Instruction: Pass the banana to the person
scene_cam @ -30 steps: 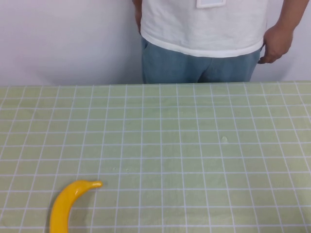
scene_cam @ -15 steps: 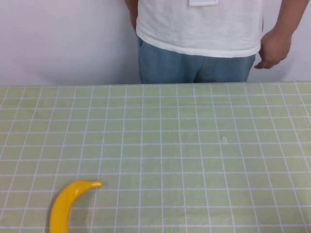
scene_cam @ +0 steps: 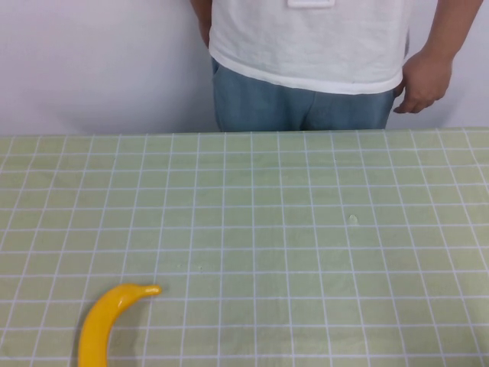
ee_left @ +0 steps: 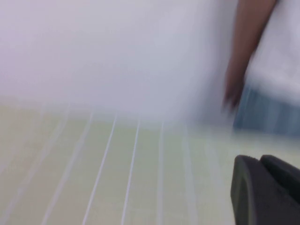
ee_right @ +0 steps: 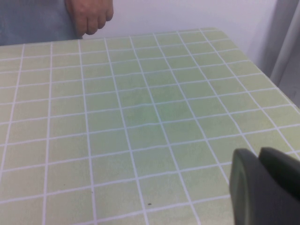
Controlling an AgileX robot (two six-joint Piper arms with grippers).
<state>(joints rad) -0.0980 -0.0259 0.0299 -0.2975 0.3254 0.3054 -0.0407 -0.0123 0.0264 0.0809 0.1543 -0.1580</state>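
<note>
The banana (scene_cam: 107,323) is yellow-orange and curved, and lies on the green gridded table (scene_cam: 306,229) at the near left; its lower end is cut off by the picture's edge. The person (scene_cam: 306,46), in a white T-shirt and blue jeans, stands behind the table's far edge with one hand (scene_cam: 419,80) hanging down. Neither gripper shows in the high view. My left gripper (ee_left: 259,160) is shut and empty above the table, with the person (ee_left: 274,70) beyond it. My right gripper (ee_right: 259,152) is shut and empty above the table's right part, with the person's hand (ee_right: 89,16) far off.
A white wall stands behind the table. The table's far right corner (ee_right: 211,30) and a grey curtain (ee_right: 286,42) show in the right wrist view. A small speck (scene_cam: 352,220) lies on the cloth right of centre.
The person has shifted a little to the left and the hanging hand has moved with them. The banana has not moved.
</note>
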